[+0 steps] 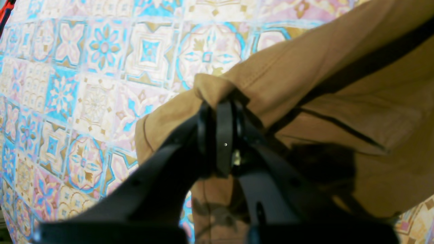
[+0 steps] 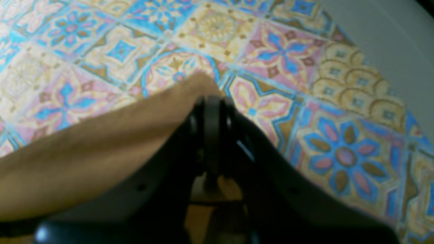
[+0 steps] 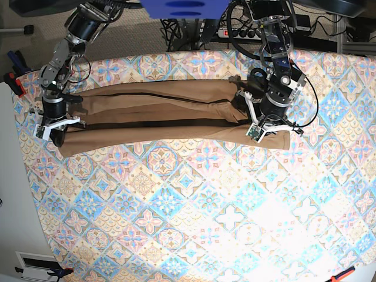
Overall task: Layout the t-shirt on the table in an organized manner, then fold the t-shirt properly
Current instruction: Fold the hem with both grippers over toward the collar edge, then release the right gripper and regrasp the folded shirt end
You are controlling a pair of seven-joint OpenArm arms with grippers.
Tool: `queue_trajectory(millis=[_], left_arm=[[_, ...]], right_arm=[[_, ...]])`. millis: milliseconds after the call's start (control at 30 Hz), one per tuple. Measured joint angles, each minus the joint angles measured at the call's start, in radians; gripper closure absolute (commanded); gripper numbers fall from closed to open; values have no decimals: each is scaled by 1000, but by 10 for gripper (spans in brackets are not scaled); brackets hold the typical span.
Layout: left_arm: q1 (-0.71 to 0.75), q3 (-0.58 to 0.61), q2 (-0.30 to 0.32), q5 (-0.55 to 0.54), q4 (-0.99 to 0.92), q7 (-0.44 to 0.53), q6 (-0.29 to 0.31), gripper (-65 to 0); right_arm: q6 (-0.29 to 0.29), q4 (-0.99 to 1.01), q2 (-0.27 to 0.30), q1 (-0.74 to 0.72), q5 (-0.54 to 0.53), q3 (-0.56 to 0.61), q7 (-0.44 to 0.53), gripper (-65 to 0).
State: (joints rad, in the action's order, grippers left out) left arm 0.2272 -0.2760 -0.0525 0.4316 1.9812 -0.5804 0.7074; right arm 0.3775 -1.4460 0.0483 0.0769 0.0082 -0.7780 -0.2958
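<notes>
Both arms reach down over the far side of the patterned bench, the left tool and right tool each pinched on one end of the tan t-shirt, stretched into a long band between them. No writing is legible.

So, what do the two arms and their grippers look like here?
Both arms are dark metal with silver-grey joints and black cables along them. The left gripper and right gripper have matte black, rounded fingers. In the base view, white brackets sit at each wrist.
</notes>
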Motion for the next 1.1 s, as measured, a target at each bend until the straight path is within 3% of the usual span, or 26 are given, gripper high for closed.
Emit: queue_trajectory(millis=[367,567,1100], left_arm=[[37,1,1,3,3,3,0,0],[49,-2,0,3,4,4,-1,0],[119,-4,0,7,6,4,-1,0]], right_arm=[[-1,-23,-18,61,2,-1,-6,0],[6,-93,-55,106,1,-2,-10,0],[-3,-103,-68,136,0,-6,-10,0]])
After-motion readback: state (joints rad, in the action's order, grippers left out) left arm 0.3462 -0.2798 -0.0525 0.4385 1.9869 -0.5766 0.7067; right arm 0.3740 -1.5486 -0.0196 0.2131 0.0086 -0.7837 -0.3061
